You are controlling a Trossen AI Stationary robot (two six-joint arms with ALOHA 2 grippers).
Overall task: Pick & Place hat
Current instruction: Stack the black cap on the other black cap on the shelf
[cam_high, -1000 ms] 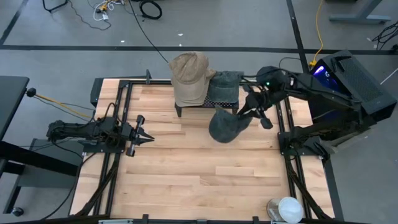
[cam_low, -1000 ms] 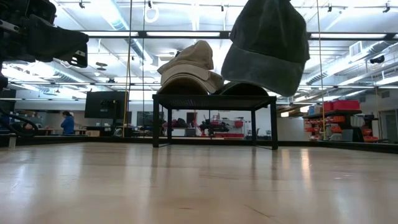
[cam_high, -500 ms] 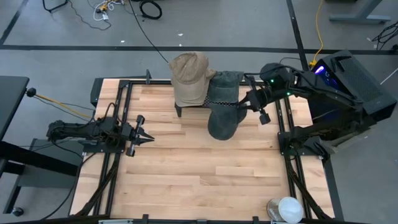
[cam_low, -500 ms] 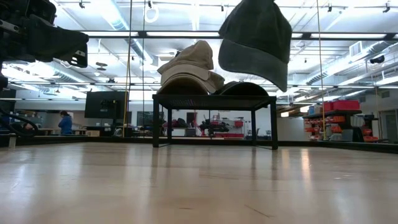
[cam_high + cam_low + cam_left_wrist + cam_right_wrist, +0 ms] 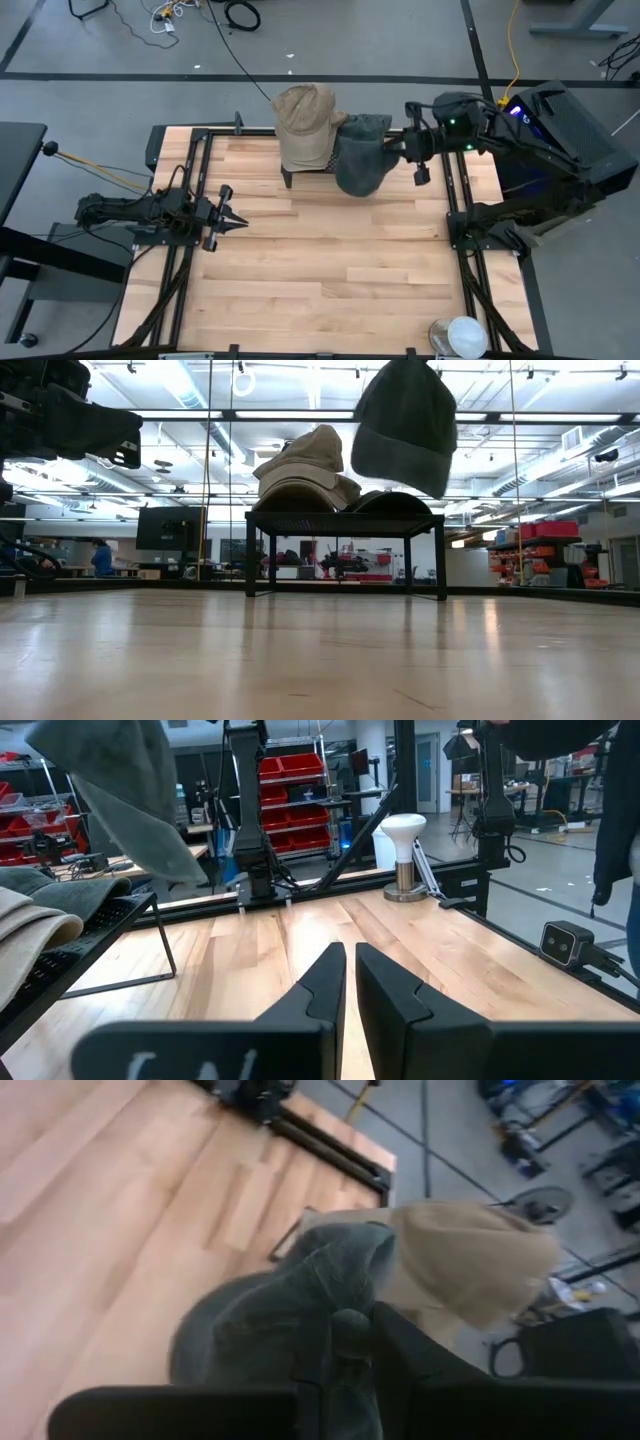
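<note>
High view: a dark grey hat (image 5: 358, 165) hangs in the air at the far right of the wooden table (image 5: 320, 270), pinched at its edge by the right gripper (image 5: 398, 148), whose fingers are closed on the fabric. The hat dangles over the near right part of a low black rack (image 5: 290, 176) that stands at the table's far edge. On the rack sit a stack of tan hats (image 5: 303, 125) to the left and another grey hat (image 5: 362, 130) to the right, partly hidden behind the hanging one. From table height, the held hat (image 5: 403, 425) hangs clear above the rack's top (image 5: 345, 518), with the tan hats (image 5: 303, 468) just to its left. The right wrist camera shows the grey fabric (image 5: 290, 1315) clamped between that arm's dark fingers (image 5: 395, 1355). The left gripper (image 5: 228, 212) waits at the table's left side, well above the wood, its fingers (image 5: 320, 985) nearly together with only a narrow gap, holding nothing. A white cup-shaped object (image 5: 464, 336) stands at the table's near right corner.
</note>
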